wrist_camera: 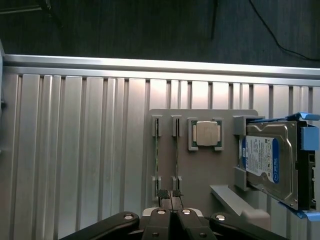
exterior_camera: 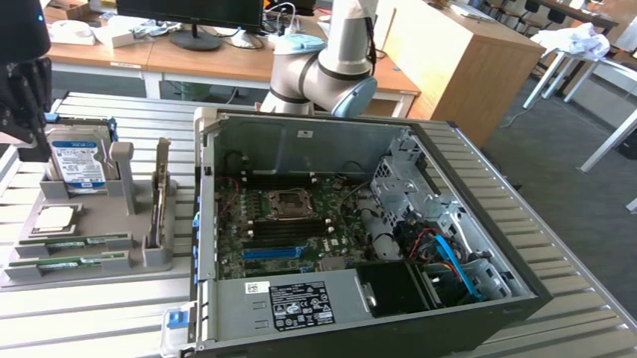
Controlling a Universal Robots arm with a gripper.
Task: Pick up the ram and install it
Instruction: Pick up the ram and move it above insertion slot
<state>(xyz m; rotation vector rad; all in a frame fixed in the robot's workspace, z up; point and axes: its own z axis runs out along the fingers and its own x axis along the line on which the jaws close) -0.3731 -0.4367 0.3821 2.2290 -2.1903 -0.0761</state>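
Note:
Two green ram sticks lie side by side in slots of a grey holder tray [exterior_camera: 95, 280] at the exterior view's left, one ram stick [exterior_camera: 76, 242] just behind the other ram stick [exterior_camera: 68, 261]. From the wrist view they show edge-on as thin strips, ram [wrist_camera: 156, 155] and ram [wrist_camera: 176, 155]. My gripper [wrist_camera: 170, 194] is shut with nothing between its fingertips, and it hovers above the near ends of the two sticks. In the exterior view the dark gripper [exterior_camera: 25, 134] hangs high over the tray's back left, well clear of it.
On the tray also sit a square silver processor [wrist_camera: 206, 134] and an upright blue-labelled hard drive [wrist_camera: 267, 165]. An open computer case [exterior_camera: 298, 142] with its motherboard [exterior_camera: 289, 224] lies at the tray's right on the slatted metal table [exterior_camera: 89, 321]. Desks stand behind.

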